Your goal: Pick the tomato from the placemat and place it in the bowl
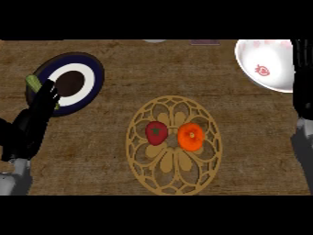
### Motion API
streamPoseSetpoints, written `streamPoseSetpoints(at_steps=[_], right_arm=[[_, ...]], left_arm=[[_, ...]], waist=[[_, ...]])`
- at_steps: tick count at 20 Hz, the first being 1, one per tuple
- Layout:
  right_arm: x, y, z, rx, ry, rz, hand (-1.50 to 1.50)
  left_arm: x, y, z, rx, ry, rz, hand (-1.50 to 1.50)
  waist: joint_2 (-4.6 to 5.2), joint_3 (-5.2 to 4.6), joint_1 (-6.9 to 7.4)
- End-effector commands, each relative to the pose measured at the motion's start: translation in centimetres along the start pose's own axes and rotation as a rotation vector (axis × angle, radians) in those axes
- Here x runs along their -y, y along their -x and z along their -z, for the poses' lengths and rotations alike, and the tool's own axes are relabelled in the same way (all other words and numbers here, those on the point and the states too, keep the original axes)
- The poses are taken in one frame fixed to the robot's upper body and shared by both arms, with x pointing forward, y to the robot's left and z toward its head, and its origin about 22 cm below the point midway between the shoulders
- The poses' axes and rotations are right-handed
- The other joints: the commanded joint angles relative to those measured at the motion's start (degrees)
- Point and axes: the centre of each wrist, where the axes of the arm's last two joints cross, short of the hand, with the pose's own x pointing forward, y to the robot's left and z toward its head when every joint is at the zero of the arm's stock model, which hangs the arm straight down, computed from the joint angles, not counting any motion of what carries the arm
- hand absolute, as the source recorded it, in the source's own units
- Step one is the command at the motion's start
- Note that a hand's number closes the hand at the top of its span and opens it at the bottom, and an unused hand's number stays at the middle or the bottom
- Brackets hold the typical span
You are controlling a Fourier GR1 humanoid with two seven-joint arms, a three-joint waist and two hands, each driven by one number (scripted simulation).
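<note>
A round golden lattice placemat point(174, 176) lies at the centre of the counter. On it sit a dark red tomato point(156, 133) with a green stem and, a little apart on its right, an orange round fruit point(191, 137). The white bowl point(262, 55) with red strawberry marks stands at the top right. My right hand point(312, 78) rises along the right edge beside the bowl, with its fingers straight and nothing in it. My left hand point(29, 123) rests open at the left, fingers up, far from the placemat.
A dark blue plate point(91, 85) with a white ring and brown centre lies at the upper left, partly behind my left hand. A green vegetable point(32, 82) leans at its left rim. Bare wooden counter point(254, 137) lies between placemat and bowl.
</note>
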Motion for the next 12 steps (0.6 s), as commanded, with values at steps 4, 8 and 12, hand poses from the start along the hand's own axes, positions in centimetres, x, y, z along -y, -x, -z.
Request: streamPoseSetpoints(at_steps=[4, 8, 12], right_arm=[[-13.6, -3.1, -3.6, 0.024, -0.711, 0.350, -1.50], [-18.1, -4.9, -6.7, 0.245, -0.921, 0.064, -1.50], [-20.4, -3.7, -14.0, 0.302, -0.918, 0.201, -1.50]], left_arm=[[-0.1, -3.8, 1.6, 0.210, -0.006, 0.016, 0.00], [-2.3, -4.9, 1.9, 0.262, -0.056, -0.003, 0.00], [-3.0, -3.9, 2.6, 0.262, -0.120, -0.046, 0.00]], waist=[[0.73, 0.82, 7.62], [-0.11, 0.60, 4.90], [0.29, 0.93, 1.11]])
